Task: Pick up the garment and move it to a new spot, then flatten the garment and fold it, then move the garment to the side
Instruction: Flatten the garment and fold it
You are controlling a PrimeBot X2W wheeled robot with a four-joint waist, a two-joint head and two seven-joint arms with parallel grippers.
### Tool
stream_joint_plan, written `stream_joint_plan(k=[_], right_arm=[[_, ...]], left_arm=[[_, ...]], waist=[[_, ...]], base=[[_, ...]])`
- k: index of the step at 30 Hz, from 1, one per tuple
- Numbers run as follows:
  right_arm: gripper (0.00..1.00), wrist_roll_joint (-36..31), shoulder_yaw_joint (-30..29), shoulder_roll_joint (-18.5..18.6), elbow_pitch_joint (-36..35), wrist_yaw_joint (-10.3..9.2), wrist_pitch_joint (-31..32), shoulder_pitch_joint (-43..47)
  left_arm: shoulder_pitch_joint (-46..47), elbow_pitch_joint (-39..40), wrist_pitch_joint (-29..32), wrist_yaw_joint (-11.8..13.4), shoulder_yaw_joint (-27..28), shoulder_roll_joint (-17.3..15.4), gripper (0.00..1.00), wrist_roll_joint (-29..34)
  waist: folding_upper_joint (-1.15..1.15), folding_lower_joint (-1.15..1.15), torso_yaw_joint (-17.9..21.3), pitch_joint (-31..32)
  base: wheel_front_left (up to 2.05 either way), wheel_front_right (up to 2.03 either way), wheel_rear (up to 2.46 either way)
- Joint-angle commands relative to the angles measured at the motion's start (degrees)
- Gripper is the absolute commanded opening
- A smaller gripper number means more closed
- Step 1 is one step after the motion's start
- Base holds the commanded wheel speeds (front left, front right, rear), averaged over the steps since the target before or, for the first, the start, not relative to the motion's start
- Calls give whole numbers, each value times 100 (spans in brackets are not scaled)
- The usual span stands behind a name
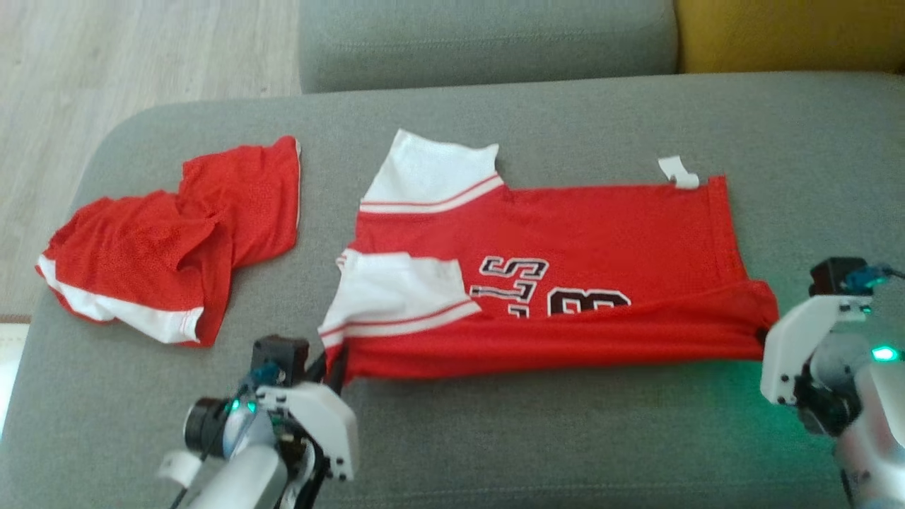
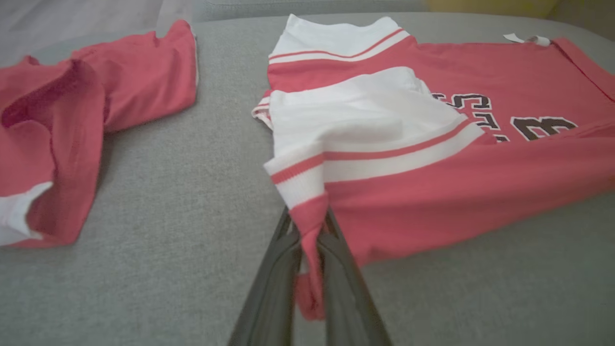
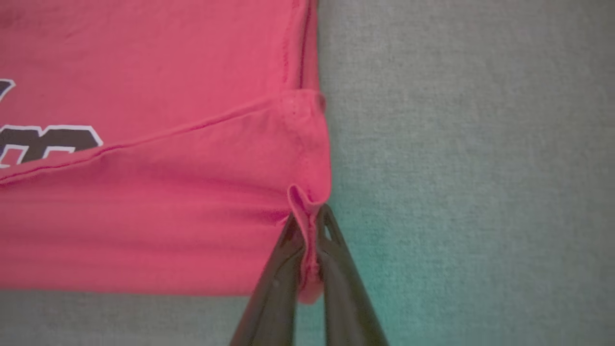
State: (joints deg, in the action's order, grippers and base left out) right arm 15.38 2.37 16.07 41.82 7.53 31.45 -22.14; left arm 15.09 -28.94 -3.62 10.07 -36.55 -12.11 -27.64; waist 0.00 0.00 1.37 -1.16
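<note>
Jersey point(image 1: 565, 233): red, with white sleeves striped in red and dark, white-edged lettering with a "3". It lies spread sideways on the grey couch point(image 1: 537, 438), sleeves to the robot's left, hem to its right. The near long edge is turned up over the body in a red band that covers the bottom of the print. A white tag point(image 1: 677, 172) sticks out at the far hem corner.

Left gripper point(image 1: 332, 367): at the near-left corner, clamped on red cloth just below the near sleeve's cuff.
Right gripper point(image 1: 766, 338): at the near-right corner, clamped on the hem. The jersey stretches between the two.

Left wrist view: cloth is bunched between the fingers point(image 2: 274, 288), and a tail hangs past the pinch.
Right wrist view: the hem seam puckers into the fingers point(image 3: 274, 293). The head view hides most of this behind the wrist housing. Whether the near edge is clear of the couch is hard to judge.

Shorts point(image 1: 177, 247): red with white trim, crumpled, well apart to the left.
</note>
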Motion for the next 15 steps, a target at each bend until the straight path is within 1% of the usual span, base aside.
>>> stream_joint_plan(k=[1, 6, 7, 8, 9, 12, 15], right_arm=[[0, 71, 74, 237, -317, -4, 52, -17], [0, 204, -50, 236, -792, -4, 169, 317], [20, 195, -107, 219, -886, -4, 125, 353], [100, 183, -160, 192, -979, -4, 65, 385], [100, 185, -229, 148, -1056, -4, 10, 410], [100, 152, -370, 17, -1330, -4, -206, 421], [100, 117, -495, -108, -1629, -4, -557, 333]], left_arm=[[147, 261, 48, 45, 205, -238, 0, -52], [-45, 632, 254, 177, 153, -299, 0, -68], [-58, 674, 273, 200, 153, -296, 26, -76], [-61, 707, 275, 220, 157, -292, 76, -80], [-56, 734, 251, 243, 162, -294, 100, -70], [-10, 804, 122, 315, 229, -279, 100, -70], [76, 918, -117, 376, 378, -280, 100, -99]], waist=[[0, 0, 36, 59], [0, 0, 67, 33], [0, 0, 76, 19], [0, 0, 83, 6], [0, 0, 92, -10], [0, 0, 128, -69], [0, 0, 188, -158]], base=[[0, 0, 0], [0, 0, 0], [0, 0, 0], [0, 0, 0], [0, 0, 0], [0, 0, 0], [0, 0, 0]])
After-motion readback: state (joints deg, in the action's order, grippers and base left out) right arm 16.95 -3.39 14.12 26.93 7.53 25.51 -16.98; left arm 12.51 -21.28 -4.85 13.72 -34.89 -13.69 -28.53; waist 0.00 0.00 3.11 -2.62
